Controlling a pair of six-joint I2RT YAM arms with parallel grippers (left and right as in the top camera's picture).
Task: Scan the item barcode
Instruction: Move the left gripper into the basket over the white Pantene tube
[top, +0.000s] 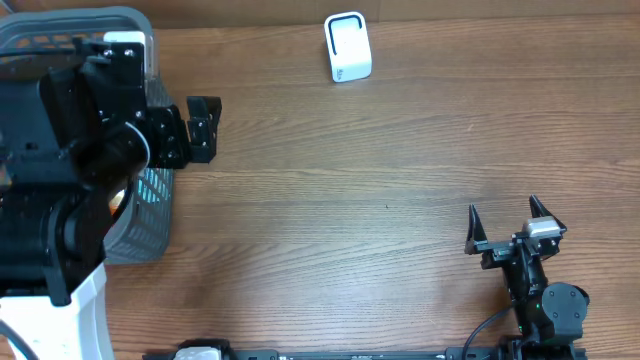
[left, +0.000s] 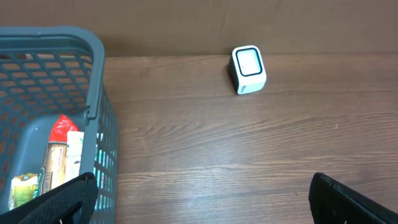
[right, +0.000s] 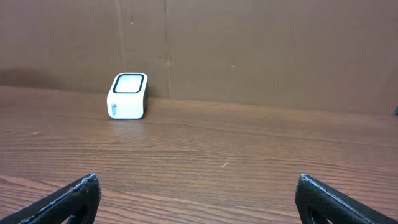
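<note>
several packets lie in the bottom of the basket (left: 93, 68) at the left edge of the table (top: 350, 200), and one of them is the item to scan. a red-topped packet (left: 62, 140) lies nearest the mesh wall, with a green pack (left: 22, 186) just beside it. no barcode shows from here. the scanner (top: 347, 47), a small white box with a dark window, stands at the far edge, well apart from the basket. the left gripper (top: 204, 128) hangs just outside the basket's rim, jaws spread wide and holding nothing. the right gripper (top: 503, 215) sits at the near right, also wide open and empty.

by my reading the step in hand is the first pick. to do it well, the left arm should swing over the basket, come straight down clear of the mesh wall, and close across the narrow width of the red-topped packet, not its length. it should lift the packet free before turning. the printed code then has to face the scanner's window, so the grip should leave the flat faces uncovered.
</note>
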